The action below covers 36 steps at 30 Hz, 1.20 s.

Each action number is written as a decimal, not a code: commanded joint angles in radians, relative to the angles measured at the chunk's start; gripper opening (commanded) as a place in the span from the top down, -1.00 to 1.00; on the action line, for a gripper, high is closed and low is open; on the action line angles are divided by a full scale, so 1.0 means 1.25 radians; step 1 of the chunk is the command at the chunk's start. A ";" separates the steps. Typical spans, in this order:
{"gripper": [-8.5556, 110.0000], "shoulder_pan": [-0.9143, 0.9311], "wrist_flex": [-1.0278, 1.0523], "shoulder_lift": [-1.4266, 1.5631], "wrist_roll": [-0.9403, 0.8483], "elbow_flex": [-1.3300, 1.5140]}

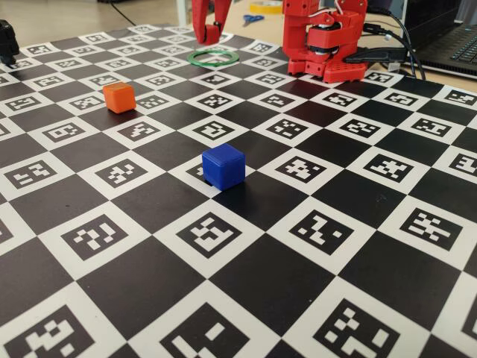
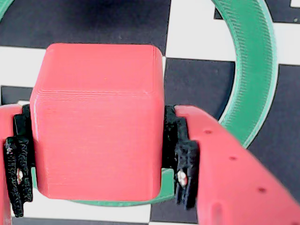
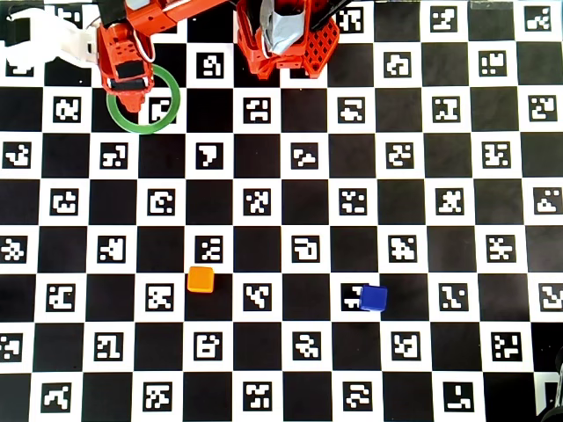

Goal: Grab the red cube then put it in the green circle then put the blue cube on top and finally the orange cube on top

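Checkerboard desk (image 1: 246,283) fills the fixed view, with the orange cube (image 1: 118,97) far left, the blue cube (image 1: 223,165) nearer the middle, and the green circle (image 1: 213,57) at the back beside the red arm's base (image 1: 328,41). The tool (image 1: 211,33) hangs just above the ring there, though the red cube cannot be made out from this angle.

In the wrist view, the red cube (image 2: 98,119) sits clamped between the two black pads (image 2: 180,154), the jaws closed only to the cube's width. It hovers over the ring's lower-left part, and the cube's bottom edge overlaps the green band (image 2: 248,70) rather than sitting clearly in the hollow. Judging by this, letting go here risks landing the cube on the rim, leaving it tilted, which would make a poor footing for the later stack.

From the overhead view, the tool (image 3: 130,95) covers the ring's upper-left (image 3: 167,112), while the orange cube (image 3: 201,279) and blue cube (image 3: 373,297) lie well apart lower down.

Count: one red cube, one blue, one orange, one green ring, one arm.
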 commanded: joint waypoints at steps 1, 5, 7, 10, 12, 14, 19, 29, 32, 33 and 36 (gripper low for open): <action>0.78 -0.009 -0.032 -0.001 -0.002 -0.005; 0.78 -0.009 -0.045 -0.012 -0.002 0.009; 0.78 -0.007 -0.055 -0.018 -0.004 0.015; 0.78 -0.004 -0.067 -0.029 -0.006 0.020; 0.78 -0.002 -0.072 -0.036 -0.006 0.020; 0.78 -0.002 -0.074 -0.040 -0.006 0.021; 0.78 -0.002 -0.079 -0.049 -0.007 0.026; 0.78 0.001 -0.091 -0.053 -0.016 0.043; 0.78 0.005 -0.093 -0.053 -0.016 0.044; 0.77 0.006 -0.091 -0.053 -0.021 0.044; 0.64 0.010 -0.086 -0.053 -0.029 0.044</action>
